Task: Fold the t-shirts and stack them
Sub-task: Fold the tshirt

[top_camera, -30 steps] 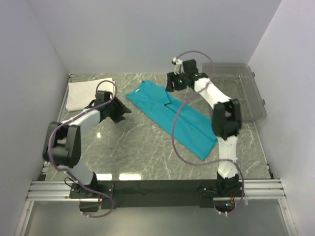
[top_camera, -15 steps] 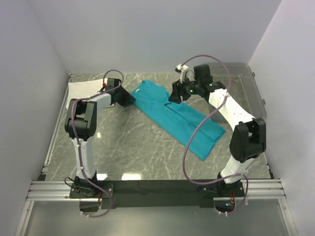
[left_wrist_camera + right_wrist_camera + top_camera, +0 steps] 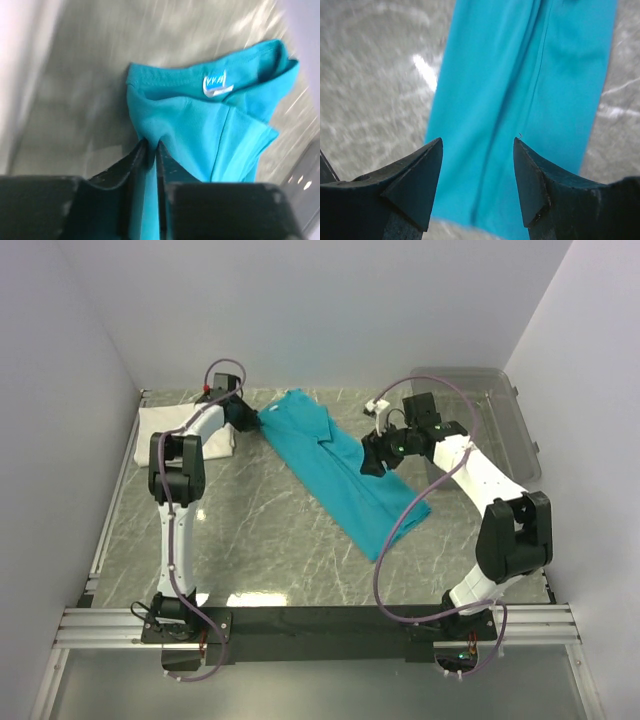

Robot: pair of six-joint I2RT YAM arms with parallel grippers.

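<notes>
The teal t-shirt (image 3: 340, 475) lies folded lengthwise on the table (image 3: 260, 540), upper middle of the top view. The left gripper (image 3: 150, 146) has its jaws clenched on the shoulder fold. The right gripper (image 3: 477, 142) hovers over the body, jaws released. It should pinch one edge cleanly, and then both should lift evenly.

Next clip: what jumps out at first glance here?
The teal t-shirt, folded into a long strip, lies diagonally across the marble table. The left gripper is pinched shut on its fabric near the collar end, and the right gripper hangs open over the strip. A folded white piece sits at the far-left corner.
</notes>
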